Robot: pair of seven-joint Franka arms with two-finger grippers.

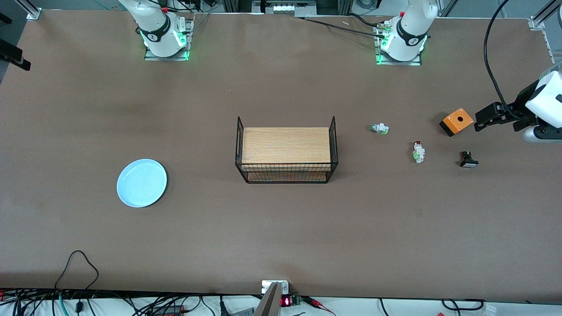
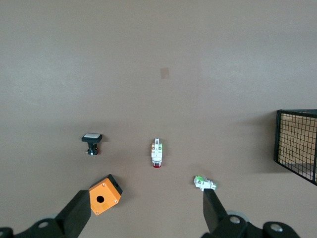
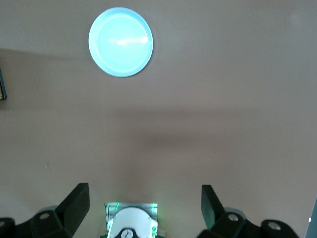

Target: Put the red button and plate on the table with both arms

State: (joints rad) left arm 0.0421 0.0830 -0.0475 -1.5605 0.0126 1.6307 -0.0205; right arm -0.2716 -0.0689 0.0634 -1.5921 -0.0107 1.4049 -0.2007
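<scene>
The red button (image 1: pixel 418 151) lies on the brown table (image 1: pixel 281 241) toward the left arm's end; it also shows in the left wrist view (image 2: pixel 156 152). The light blue plate (image 1: pixel 142 182) lies flat on the table toward the right arm's end and shows in the right wrist view (image 3: pixel 120 42). My left gripper (image 1: pixel 477 121) is open and empty in the air beside an orange box; in its wrist view (image 2: pixel 146 213) its fingers stand wide apart. My right gripper (image 3: pixel 143 203) is open and empty, high over its own base, at the left edge of the front view.
A wood-topped black wire rack (image 1: pixel 286 149) stands mid-table. An orange box (image 1: pixel 456 121), a whitish part without a red cap (image 1: pixel 379 128) and a black part with a white cap (image 1: pixel 468 159) lie around the red button. Cables run along the table's edge nearest the front camera.
</scene>
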